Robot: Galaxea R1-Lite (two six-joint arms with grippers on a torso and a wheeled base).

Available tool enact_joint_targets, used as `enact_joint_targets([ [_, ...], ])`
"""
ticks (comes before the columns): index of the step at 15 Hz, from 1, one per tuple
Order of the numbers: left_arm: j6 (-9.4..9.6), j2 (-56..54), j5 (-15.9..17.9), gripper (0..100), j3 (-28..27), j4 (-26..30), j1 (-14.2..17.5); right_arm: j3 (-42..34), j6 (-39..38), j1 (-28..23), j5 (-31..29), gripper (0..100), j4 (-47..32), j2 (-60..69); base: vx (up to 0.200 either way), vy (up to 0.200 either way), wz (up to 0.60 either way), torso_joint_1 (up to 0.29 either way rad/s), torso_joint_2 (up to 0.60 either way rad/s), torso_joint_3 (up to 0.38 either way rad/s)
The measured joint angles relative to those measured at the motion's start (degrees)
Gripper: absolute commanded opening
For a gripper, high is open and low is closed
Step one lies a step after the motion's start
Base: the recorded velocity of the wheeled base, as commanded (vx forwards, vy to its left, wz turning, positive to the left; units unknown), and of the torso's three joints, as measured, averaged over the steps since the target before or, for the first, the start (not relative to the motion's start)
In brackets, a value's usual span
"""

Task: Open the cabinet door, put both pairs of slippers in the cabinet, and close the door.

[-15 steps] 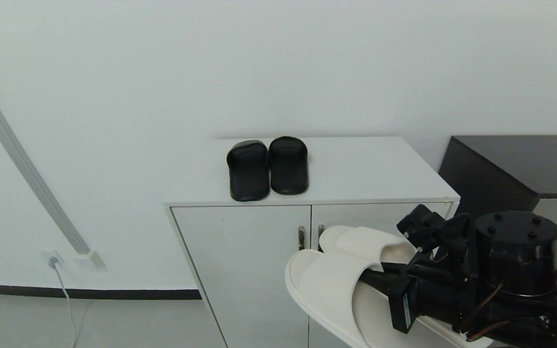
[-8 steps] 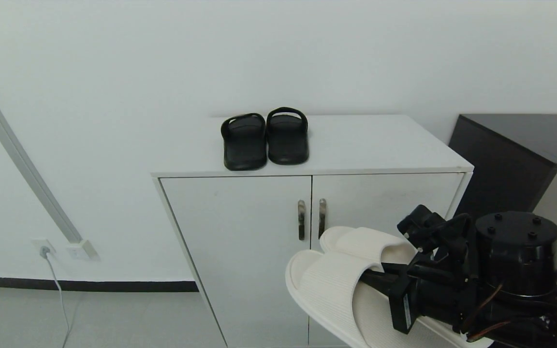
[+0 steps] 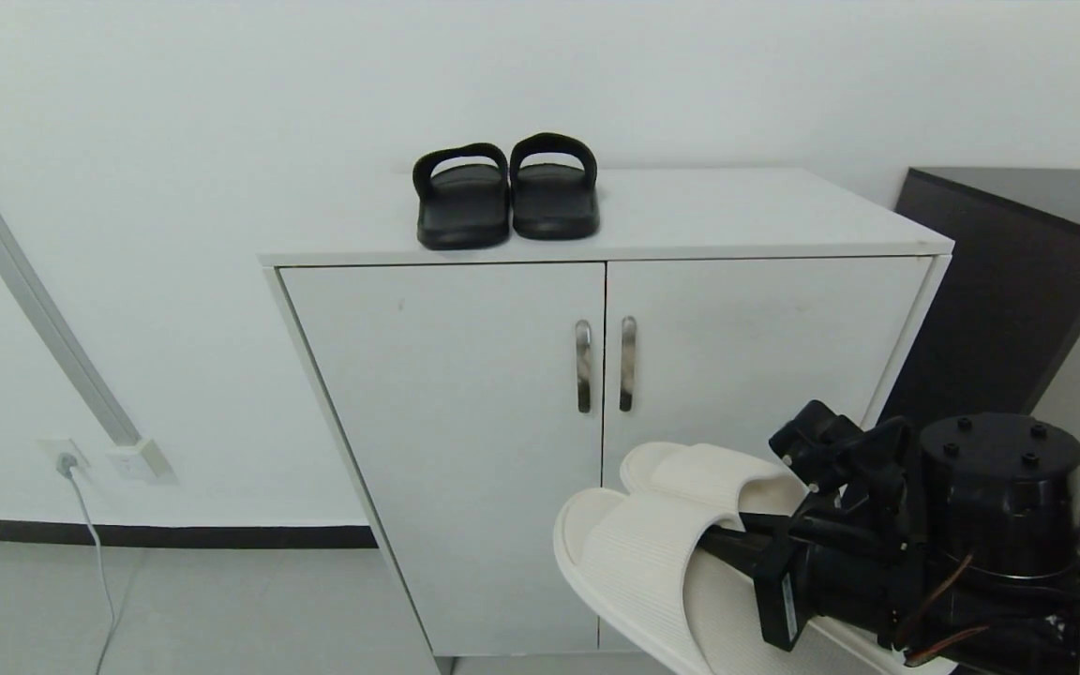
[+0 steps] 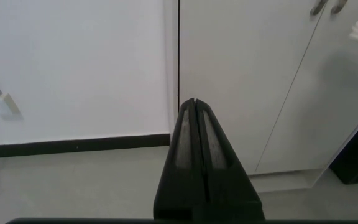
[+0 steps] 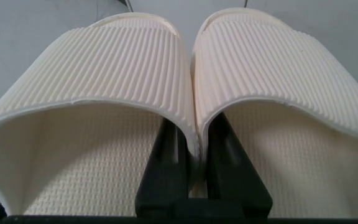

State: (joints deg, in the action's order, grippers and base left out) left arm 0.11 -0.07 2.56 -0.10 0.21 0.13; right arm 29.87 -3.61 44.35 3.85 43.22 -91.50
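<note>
A white two-door cabinet [image 3: 465,450] stands against the wall, both doors closed, with two metal handles [image 3: 604,364] at the middle seam. A pair of black slippers [image 3: 505,190] rests on its top. My right gripper [image 3: 737,539] is low at the right, in front of the right door, shut on a pair of cream slippers [image 3: 662,544], one finger inside each strap [image 5: 191,134]. My left gripper [image 4: 194,124] is shut with nothing in it, hanging above the floor beside the cabinet's left corner [image 4: 179,62].
A dark cabinet [image 3: 999,281] stands right of the white one. On the wall at the left are a slanted cable duct [image 3: 34,291] and a socket with a cord [image 3: 67,464] running to the grey floor [image 3: 174,609].
The head camera has dropped, so the cabinet and black slippers sit higher in the picture and both handles show fully. The right gripper keeps the cream slippers in the same place.
</note>
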Motion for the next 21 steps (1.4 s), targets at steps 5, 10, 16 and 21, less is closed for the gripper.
enact_joint_targets([
  [5, -0.04, 0.00, 0.00, 0, 0.02, -0.02, 0.05, -0.16, 0.00, 0.20, 0.00, 0, -0.02, 0.00, 0.000, 0.000, 0.00, -0.055, 0.44, 0.381],
  [10, -0.01, 0.00, 0.00, 0, 0.02, 0.01, 0.00, -0.40, 0.27, 0.30, 0.00, 0, 0.05, -0.01, 0.000, 0.000, 0.00, 0.001, 0.09, 0.089],
  [16, 0.05, 0.00, 0.06, 0, 0.00, 0.01, 0.00, -0.82, 0.82, 0.35, 0.00, 0, 0.06, 0.05, 0.000, 0.000, 0.00, 0.000, 0.00, 0.000],
  [21, 0.00, 0.07, 0.17, 100, 0.00, 0.04, 0.05, -0.96, 0.79, 0.38, 0.00, 0, 0.06, 0.16, 0.000, 0.000, 0.00, 0.000, 0.00, 0.000],
])
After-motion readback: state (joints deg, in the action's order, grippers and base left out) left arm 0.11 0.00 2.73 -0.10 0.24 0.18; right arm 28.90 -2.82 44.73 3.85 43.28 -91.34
